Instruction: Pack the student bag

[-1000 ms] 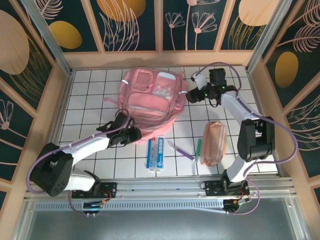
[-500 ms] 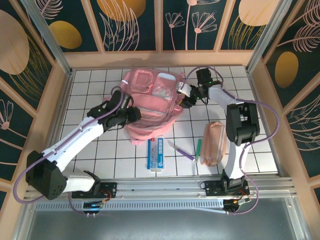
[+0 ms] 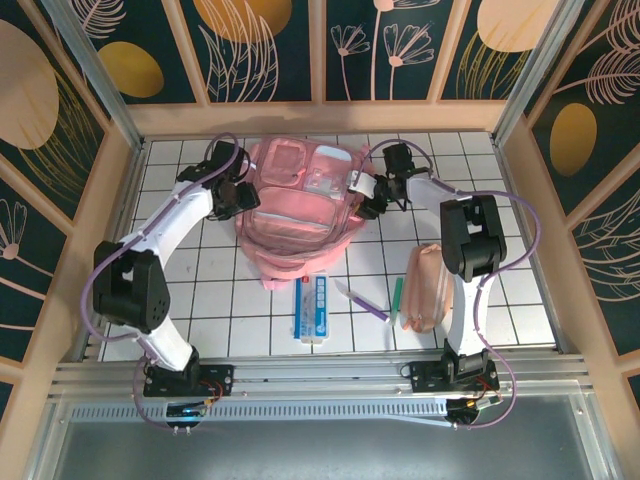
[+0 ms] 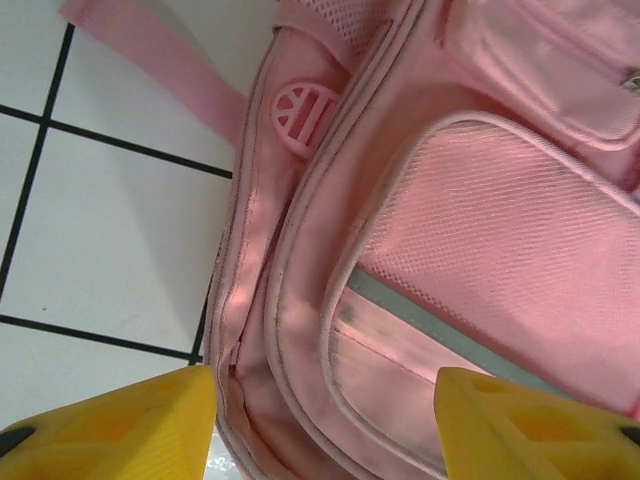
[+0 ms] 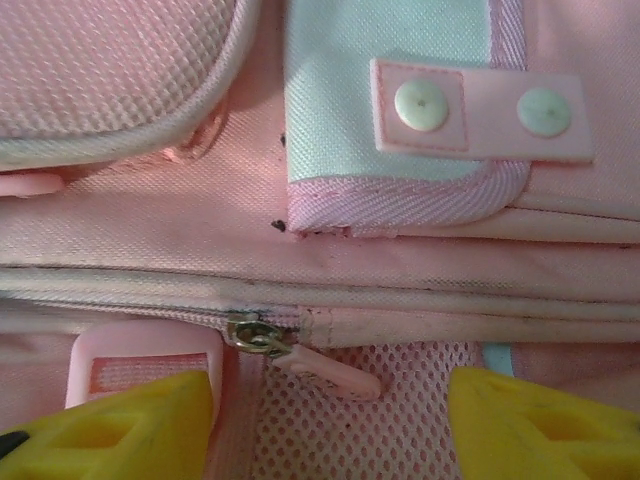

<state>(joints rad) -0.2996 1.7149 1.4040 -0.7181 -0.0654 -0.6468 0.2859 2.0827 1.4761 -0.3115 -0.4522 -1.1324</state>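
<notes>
1. Left gripper (image 3: 243, 193) sits at the left side of the student bag (image 3: 295, 215). Jaws are apart and empty, w/ the bag's side seam (image 4: 262, 300) betw. the tips. Best to pinch that seam, not the strap, to steady the bag.
2. Bag lies flat, front up, on the counter (image 3: 240, 320).
3. Right gripper (image 3: 368, 200) is at the bag's right side, jaws apart, nothing held. Zip pull (image 5: 262, 338) lies betw. the tips. Best to close square on the tab, not the mesh, then draw along the zip line.
4. Pencil pouch (image 3: 428, 286) lies near-right of the bag, unpacked.
5. Vs. 1 s ago: left gripper has gone from the bag's near-left corner up to its left side. Right gripper has come in from off the far-right corner. Bag is approx. where it was.
</notes>
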